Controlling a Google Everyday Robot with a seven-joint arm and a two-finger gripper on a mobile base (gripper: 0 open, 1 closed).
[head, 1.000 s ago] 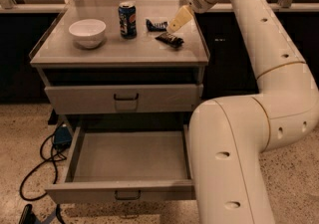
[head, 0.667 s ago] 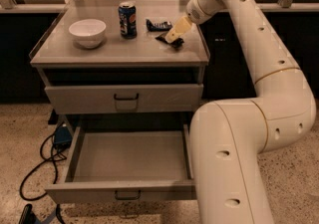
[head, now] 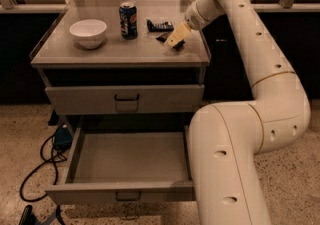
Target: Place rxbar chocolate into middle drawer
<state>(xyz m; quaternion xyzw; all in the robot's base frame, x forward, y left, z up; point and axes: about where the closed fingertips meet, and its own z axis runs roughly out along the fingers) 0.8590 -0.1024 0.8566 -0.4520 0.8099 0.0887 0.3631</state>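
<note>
The rxbar chocolate [head: 163, 37], a small dark crumpled wrapper, lies on the cabinet top near its right edge, partly hidden by my gripper [head: 175, 37]. The gripper comes down from the upper right onto the bar, at or just above it. I cannot tell whether it has hold of the bar. The middle drawer [head: 131, 163] is pulled out wide below, grey and empty, with its dark handle [head: 127, 197] on the front panel.
On the cabinet top [head: 100, 54] stand a white bowl [head: 88, 33] at the left and a blue soda can [head: 128, 20] in the middle. A flatter dark packet [head: 159, 24] lies behind the bar. The upper handled drawer [head: 125, 99] is closed. My arm [head: 235, 159] fills the right side. Cables [head: 42, 161] lie on the floor at left.
The gripper has dropped down and shifted slightly left, from above the cabinet's right rear onto the dark bar. Bowl, can and drawers have not moved.
</note>
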